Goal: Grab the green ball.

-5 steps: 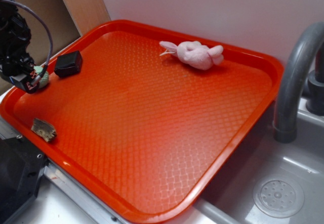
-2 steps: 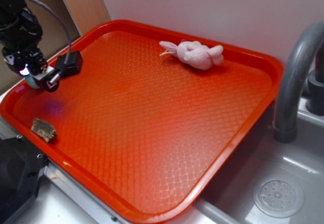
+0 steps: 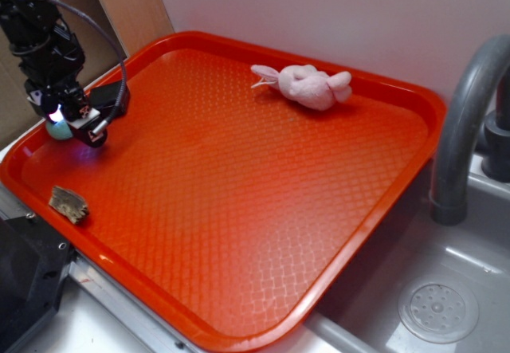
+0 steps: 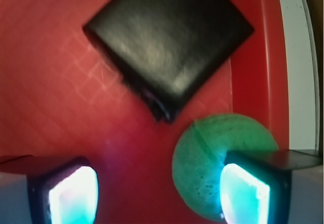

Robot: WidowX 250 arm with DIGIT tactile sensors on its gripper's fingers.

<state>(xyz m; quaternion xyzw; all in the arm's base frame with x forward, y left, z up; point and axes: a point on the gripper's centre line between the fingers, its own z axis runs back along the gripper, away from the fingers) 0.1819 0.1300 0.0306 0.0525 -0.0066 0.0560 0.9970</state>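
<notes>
The green ball lies near the left rim of the red tray, mostly hidden under my gripper. In the wrist view the green ball sits at the right side of the gap, partly under the right glowing fingertip. The left fingertip is well apart from it, over bare tray. My gripper stands open with its jaws wide, and it holds nothing. A black block rests just beyond the ball.
The black block is right behind the gripper. A brown ragged scrap lies by the tray's front left rim, and a pink plush bunny at the back. On the right are a grey faucet and a sink.
The gripper has turned and shifted a little right over the tray's left side. The ball, the block and the other things have stayed where they were.
</notes>
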